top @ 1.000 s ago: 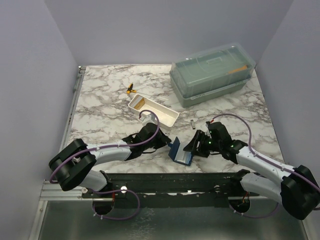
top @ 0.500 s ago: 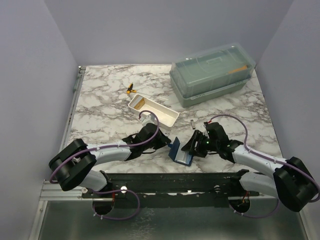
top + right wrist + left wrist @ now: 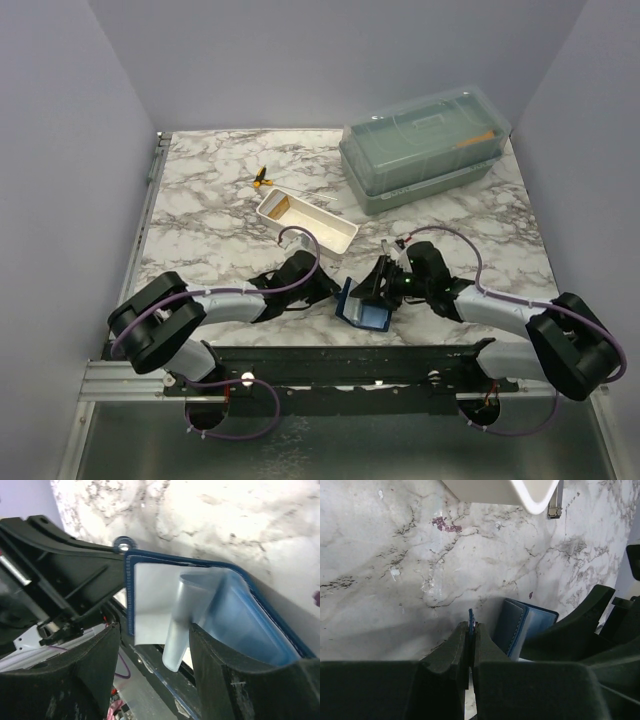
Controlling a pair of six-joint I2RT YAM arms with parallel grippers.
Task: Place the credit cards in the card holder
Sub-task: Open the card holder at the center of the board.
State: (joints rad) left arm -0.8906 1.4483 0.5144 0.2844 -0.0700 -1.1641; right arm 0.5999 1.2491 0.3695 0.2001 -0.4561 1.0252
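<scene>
Left gripper [image 3: 471,630], pressed together, pinching one thin navy edge of the card holder [image 3: 519,626]; right gripper [image 3: 154,632], spread, straddling the opposite flap, where a clear pocket film [image 3: 180,625] curls outward. The card holder stands half open at the near edge of the table [image 3: 200,200], between both grippers; stitched navy cover, smooth grey-blue pocket faces. An orange-tan credit card [image 3: 277,206] seemingly lies in the white tray [image 3: 330,228] beyond the card holder. Advisable: hold the pinch firm; flatten the flap and expose a slot before fetching the thin, stiff card.
</scene>
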